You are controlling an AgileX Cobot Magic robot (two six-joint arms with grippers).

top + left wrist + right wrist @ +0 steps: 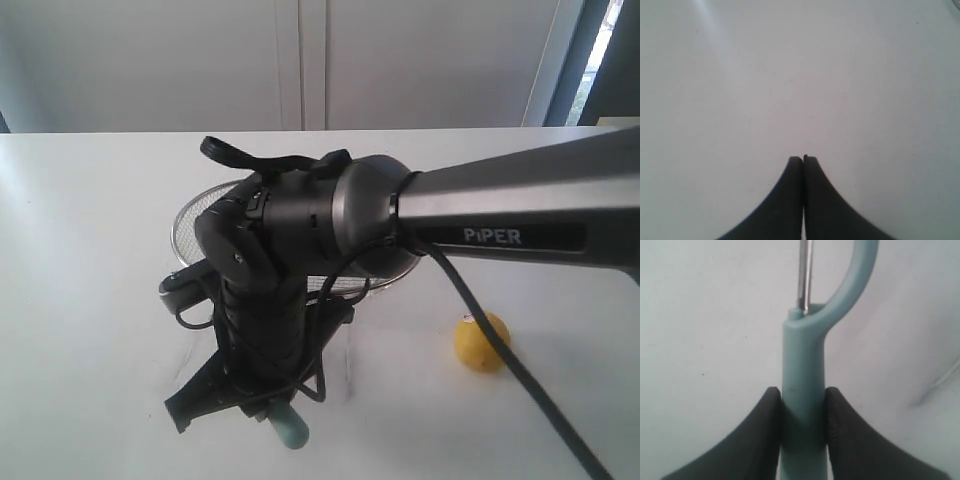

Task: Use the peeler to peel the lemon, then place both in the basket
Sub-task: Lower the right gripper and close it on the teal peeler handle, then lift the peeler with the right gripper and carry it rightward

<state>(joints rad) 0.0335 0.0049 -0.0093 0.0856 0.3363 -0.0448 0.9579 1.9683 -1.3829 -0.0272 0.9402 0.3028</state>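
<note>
The right arm (500, 215) hides most of the basket (195, 215) behind the right gripper (802, 396), and the blade head of the peeler (802, 350) is cut off. That gripper angles down, clamped on the teal handle, with the lemon (482, 342) well off to its side. The left gripper (803, 159) hangs pressed together over the table (790, 75)

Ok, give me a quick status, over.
Right gripper shut on the peeler. Left gripper shut, empty. Lemon on the table, outside the basket. Cable crosses in front of lemon.
</note>
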